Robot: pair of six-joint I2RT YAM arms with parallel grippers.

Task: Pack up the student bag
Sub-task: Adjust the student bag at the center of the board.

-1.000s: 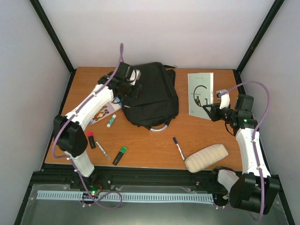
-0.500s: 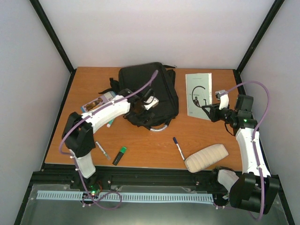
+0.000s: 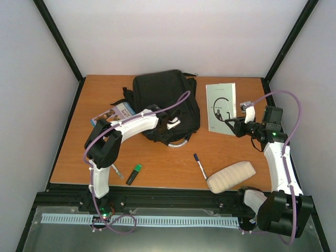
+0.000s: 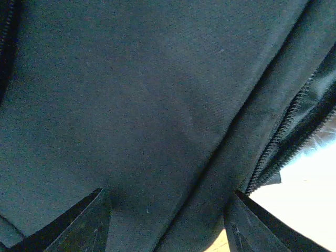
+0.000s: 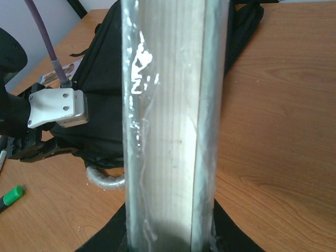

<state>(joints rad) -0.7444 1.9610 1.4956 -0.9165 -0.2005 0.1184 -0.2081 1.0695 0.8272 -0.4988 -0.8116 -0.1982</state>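
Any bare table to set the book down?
Best: bare wood on the near side of the student bag, between green highlighter and blue pen. Also the back left corner, beyond the picture card. Crowded: front right by the cream pouch, and front left under the left arm. The book sits in the right gripper.

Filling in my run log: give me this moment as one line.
left gripper: open over student bag | right gripper: shut on booklet edge | booklet: outside bag, to its right

A robotics lab test cell — plain white panels (image 3: pixel 173 37) and black frame posts (image 3: pixel 59 41) box in a wooden tabletop (image 3: pixel 157 157); cabled robot arms (image 3: pixel 281 168) stand on a metal base (image 3: pixel 173 236).
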